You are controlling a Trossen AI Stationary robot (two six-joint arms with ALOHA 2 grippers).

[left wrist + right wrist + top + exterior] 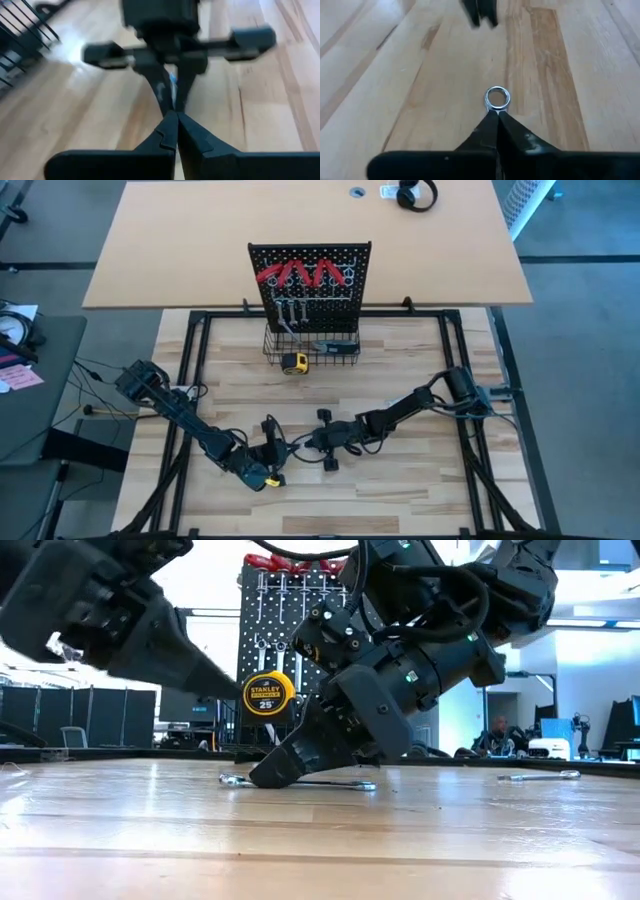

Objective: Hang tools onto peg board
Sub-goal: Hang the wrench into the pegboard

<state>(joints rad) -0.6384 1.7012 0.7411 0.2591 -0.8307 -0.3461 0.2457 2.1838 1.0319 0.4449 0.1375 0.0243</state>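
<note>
A slim silver wrench (pixel 330 784) lies on the wooden table, near the middle. My right gripper (pixel 262 778) slants down onto it from the table's right and is shut on it; in the high view the gripper (pixel 298 446) is near the table's middle. My left gripper (pixel 175 120) is shut and touches nothing. It hangs above the table facing the right gripper, its tips (pixel 232 692) a little way off. The black peg board (pixel 310 275) stands at the far side with red pliers (pixel 300 275) and wrenches (pixel 290 310) hanging on it. My right gripper pinches the wrench between its two fingers just behind the ring end (pixel 497 98), which sticks out past the fingertips. The fingers slant down from the table's right and lie along the wrench. The wrench lies flat on the table, its shaft (pixel 345 785) running back under the gripper.
A black wire basket (pixel 312 348) sits at the peg board's base, with a yellow tape measure (pixel 294 363) in front of it. A second wrench (pixel 540 777) lies on the table farther right. Black frame rails (pixel 185 380) run along the table's sides.
</note>
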